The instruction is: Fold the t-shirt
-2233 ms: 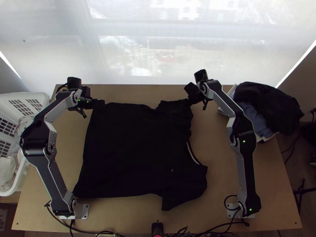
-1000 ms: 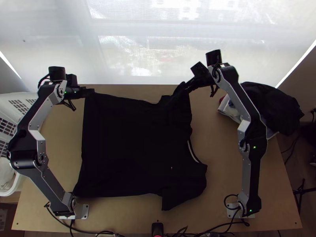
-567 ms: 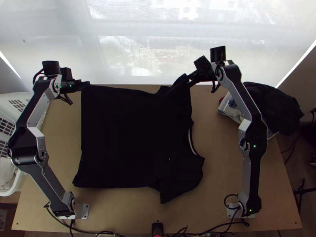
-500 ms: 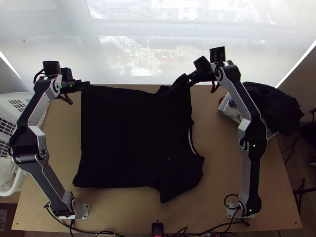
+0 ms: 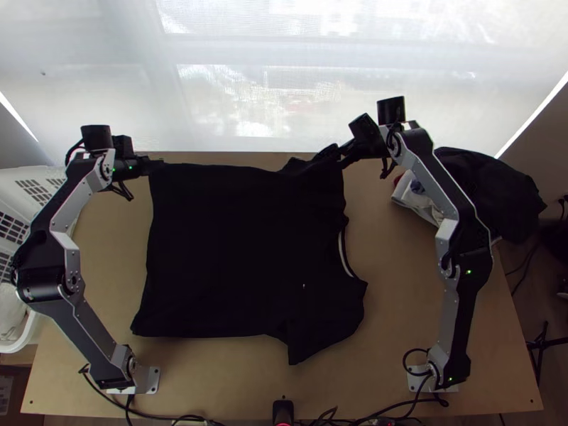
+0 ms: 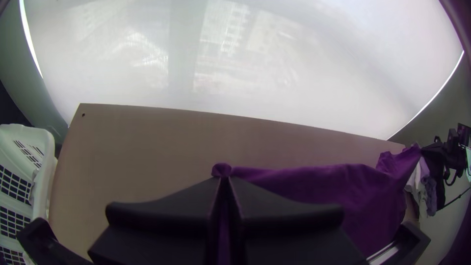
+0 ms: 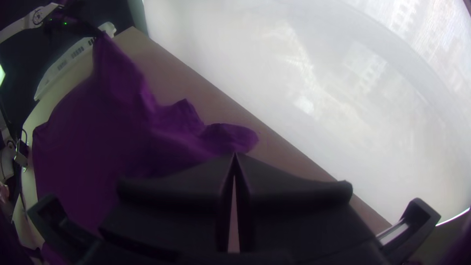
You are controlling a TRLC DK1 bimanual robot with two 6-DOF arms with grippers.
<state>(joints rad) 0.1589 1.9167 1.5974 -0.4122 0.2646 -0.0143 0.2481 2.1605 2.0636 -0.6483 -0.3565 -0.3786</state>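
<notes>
left gripper (image 5: 157, 163): fingers together, clamped on a hem corner of the t-shirt (image 5: 241, 248), far left of the table (image 5: 405, 312).
right gripper (image 5: 342, 153): fingers together, clamped on a sleeve, near table's far edge.
t-shirt: dark, mostly spread over middle of table, neckline toward table's right side.
basket (image 5: 13, 186): white, beside table's left edge.
clothes pile (image 5: 508, 195): table's far right.

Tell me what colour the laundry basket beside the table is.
The basket is white, seen best in the top view.
</notes>
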